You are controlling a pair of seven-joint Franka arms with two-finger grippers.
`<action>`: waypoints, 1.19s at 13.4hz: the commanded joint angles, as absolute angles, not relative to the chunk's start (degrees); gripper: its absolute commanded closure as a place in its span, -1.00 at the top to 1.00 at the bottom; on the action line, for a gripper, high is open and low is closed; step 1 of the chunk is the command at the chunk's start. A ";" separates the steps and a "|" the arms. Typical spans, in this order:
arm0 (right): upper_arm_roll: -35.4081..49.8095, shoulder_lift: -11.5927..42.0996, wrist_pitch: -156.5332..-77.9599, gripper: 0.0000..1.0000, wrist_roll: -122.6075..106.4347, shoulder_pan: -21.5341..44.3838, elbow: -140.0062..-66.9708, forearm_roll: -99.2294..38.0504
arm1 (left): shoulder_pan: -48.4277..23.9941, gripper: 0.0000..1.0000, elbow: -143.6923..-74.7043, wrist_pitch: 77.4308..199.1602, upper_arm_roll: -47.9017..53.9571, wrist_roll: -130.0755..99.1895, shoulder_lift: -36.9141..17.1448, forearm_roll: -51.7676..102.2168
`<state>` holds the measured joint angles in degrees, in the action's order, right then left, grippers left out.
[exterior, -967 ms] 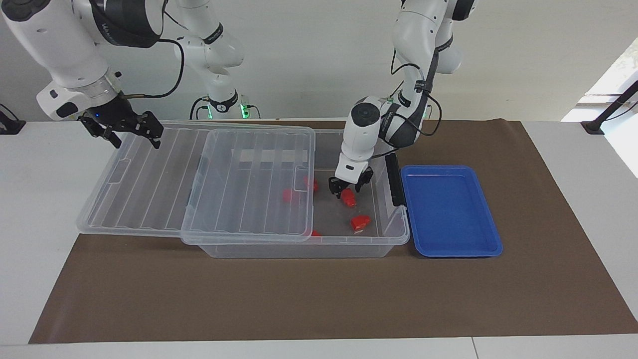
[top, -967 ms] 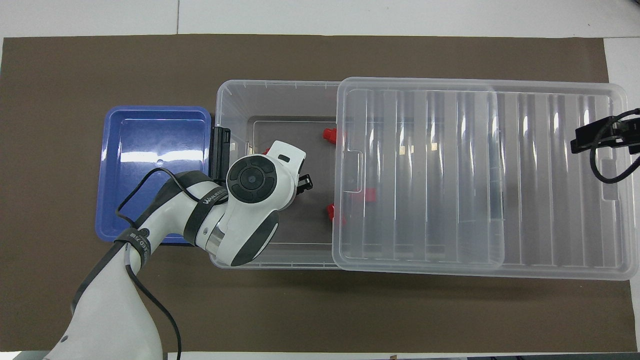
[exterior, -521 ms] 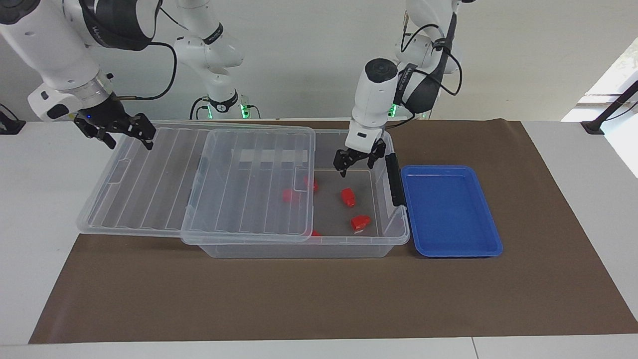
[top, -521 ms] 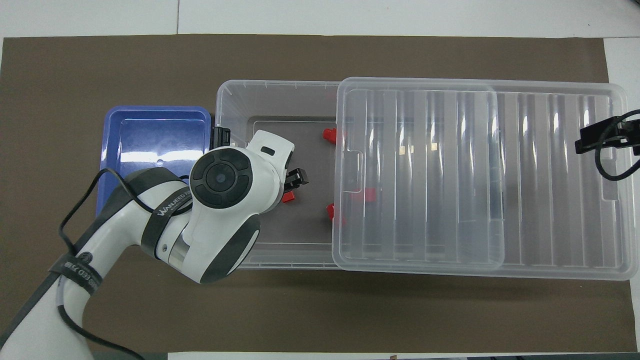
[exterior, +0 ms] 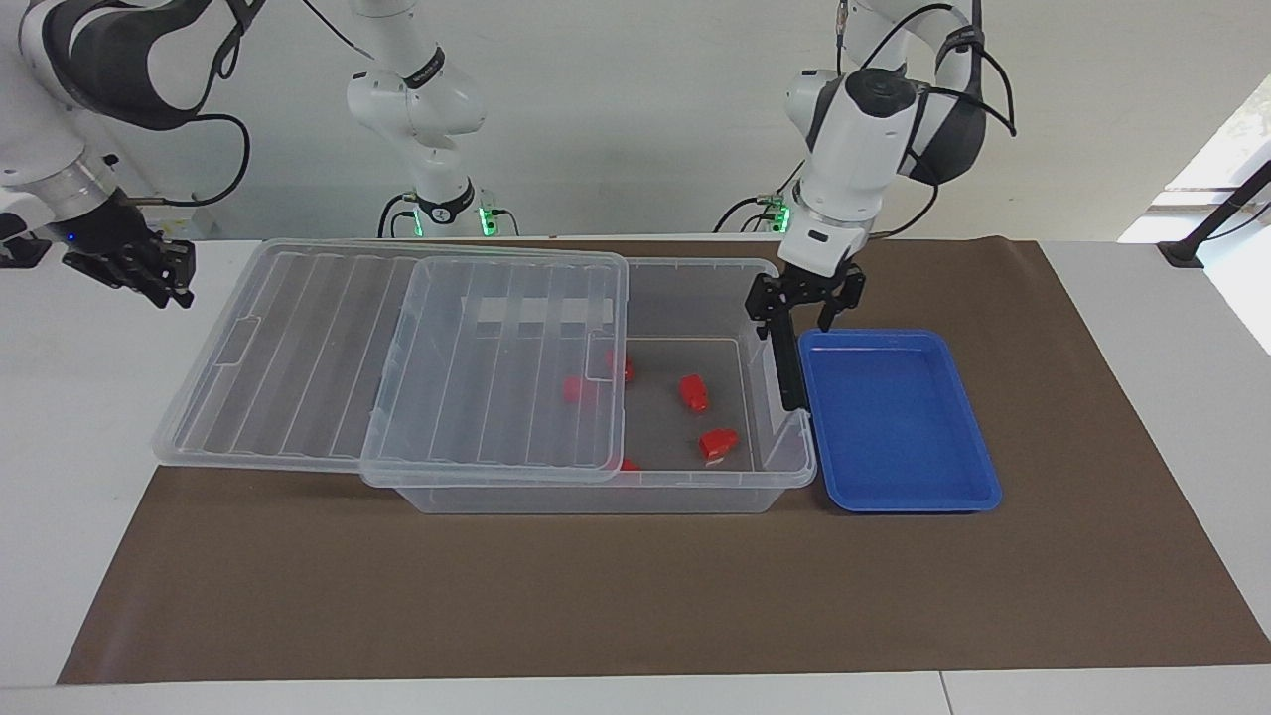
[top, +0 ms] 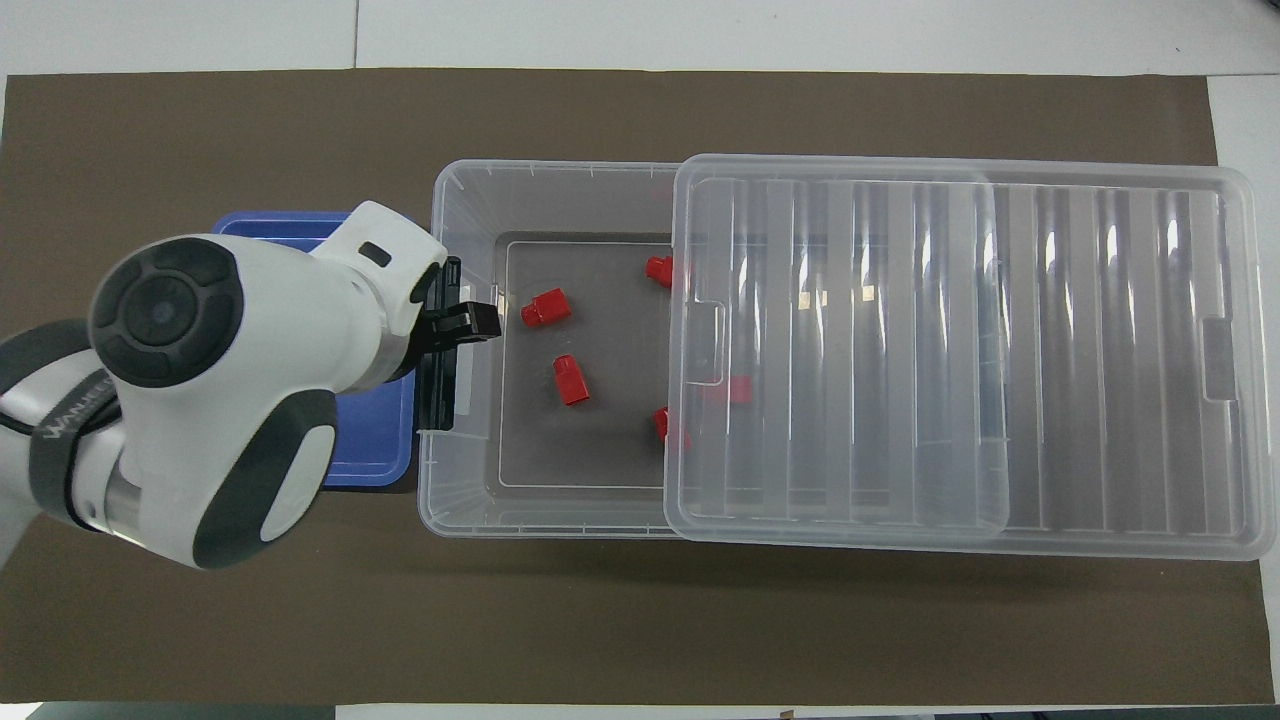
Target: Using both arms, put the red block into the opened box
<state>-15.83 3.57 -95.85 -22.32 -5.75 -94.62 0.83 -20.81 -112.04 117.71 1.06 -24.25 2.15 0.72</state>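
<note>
The left gripper point(exterior: 806, 303) hangs in the air at the upper right of the middle in the facing view, over the black latch handle point(exterior: 786, 359) at the end of the box point(exterior: 596, 492). Its two fingers point down with a wide gap between them, and nothing is in them. In the overhead view only its black tip pokes out from under the big white arm at the left. The right gripper point(exterior: 134, 268) is up at the far left edge of the facing view, over the bare white table, clear of the lid point(exterior: 298, 397). I cannot tell if its fingers are apart or together, and I see nothing in it. The overhead view does not show it at all. The clear lid is slid sideways, so the end of the box by the handle is open. The red block point(exterior: 694, 392) lies on the box floor in that open part, right of the middle of the facing view. Another red block point(exterior: 718, 443) lies just below it in the picture, and more red blocks point(exterior: 574, 388) show under the lid's edge. The blue tray point(exterior: 894, 417) just beside the box has no blocks in it. So the job looks done, or very nearly. I see no red piece outside the box.
</note>
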 commanded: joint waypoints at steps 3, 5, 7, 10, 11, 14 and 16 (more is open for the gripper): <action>-19.07 2.99 -104.57 -1.00 -26.01 -5.80 -102.64 1.23 | -9.51 1.00 -109.52 114.80 1.49 -10.29 2.55 0.18; -19.16 2.90 -107.04 -1.00 -26.89 -5.80 -105.02 1.23 | -6.61 1.00 -106.19 110.94 1.49 -8.19 2.11 0.18; -19.51 2.81 -108.28 -1.00 -28.21 -5.89 -106.78 1.23 | -4.32 1.00 -103.64 107.51 1.49 -5.29 2.20 0.26; -19.16 2.90 -108.89 -1.00 -27.78 -5.89 -107.66 1.14 | -1.68 1.00 -99.77 102.41 1.32 -3.00 2.29 0.44; -18.81 2.90 -108.98 -1.00 -27.60 -5.89 -107.75 1.06 | -1.50 1.00 -98.89 101.17 1.23 -2.73 2.29 0.53; -17.14 2.90 -108.98 -1.00 -26.29 -5.89 -107.75 1.05 | -0.97 1.00 -98.61 100.02 1.23 -2.64 2.64 0.53; -15.74 2.81 -108.90 -1.00 -24.53 -5.89 -107.75 1.05 | -0.79 1.00 -98.88 98.79 1.23 -2.37 2.81 0.53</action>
